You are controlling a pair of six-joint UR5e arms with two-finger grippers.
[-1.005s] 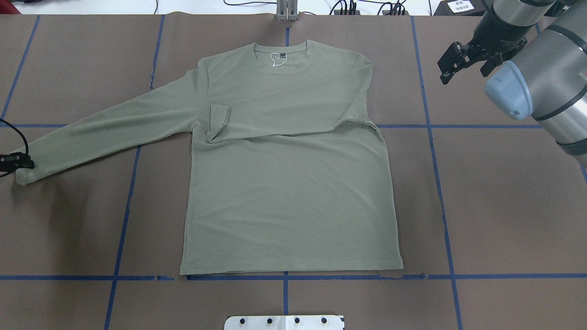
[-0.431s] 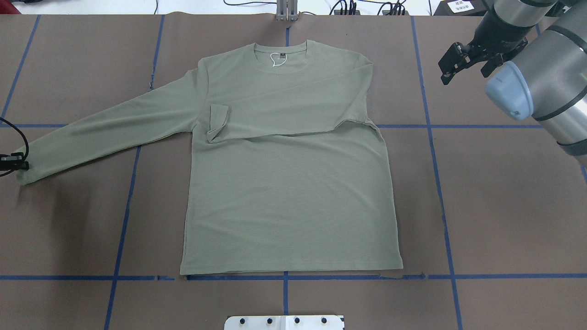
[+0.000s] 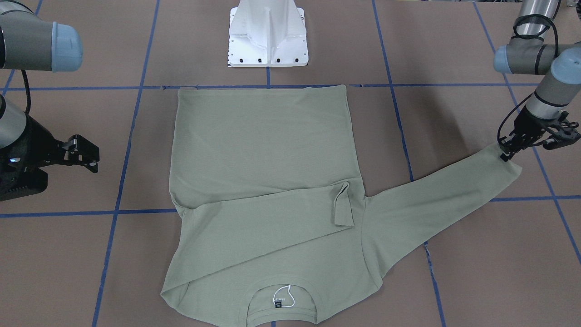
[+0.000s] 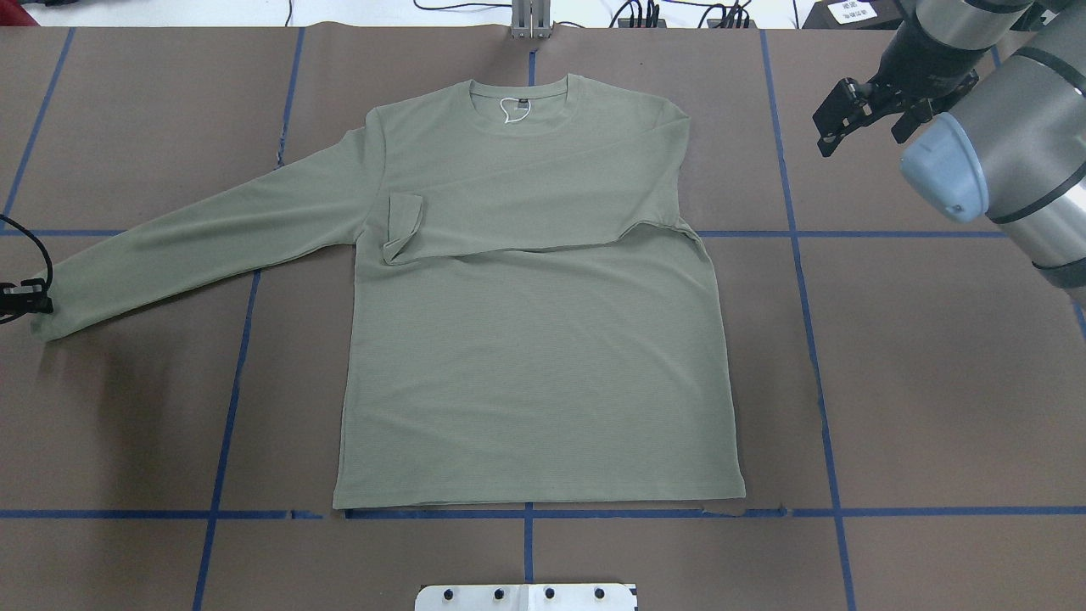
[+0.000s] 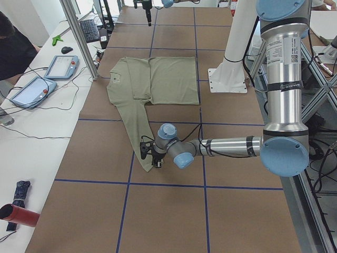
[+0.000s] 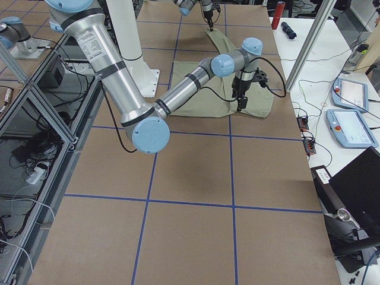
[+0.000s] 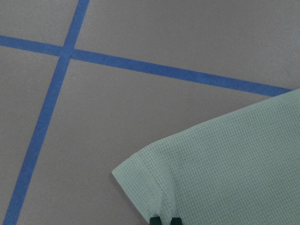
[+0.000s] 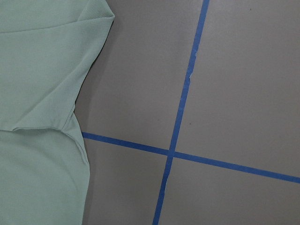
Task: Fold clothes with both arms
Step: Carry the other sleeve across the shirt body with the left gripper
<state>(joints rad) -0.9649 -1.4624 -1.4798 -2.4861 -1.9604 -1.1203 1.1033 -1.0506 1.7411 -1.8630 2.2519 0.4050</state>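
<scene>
The sage-green shirt [image 4: 534, 339] lies flat, front up, neckline away from me. One sleeve is folded across the chest, its cuff [image 4: 403, 225] turned over. The other sleeve [image 4: 195, 238] stretches out towards the table's left side. My left gripper [image 4: 34, 297] is at that sleeve's cuff [image 3: 508, 168]. In the left wrist view its fingertips [image 7: 154, 220] sit close together on the cuff's edge [image 7: 150, 187], shut on it. My right gripper [image 4: 857, 114] hovers open and empty above the table, to the right of the shirt's shoulder. It also shows in the front-facing view [image 3: 86, 154].
The white pedestal base [image 3: 268, 36] stands just behind the shirt's hem. Blue tape lines [image 4: 814, 339] cross the brown table. The right wrist view shows the shirt's side edge [image 8: 37, 93] beside a tape cross. Tablets and cables lie on a side bench [image 5: 47, 74].
My left gripper has closed on the cuff. My right gripper has not moved. The shirt's body has not moved.
</scene>
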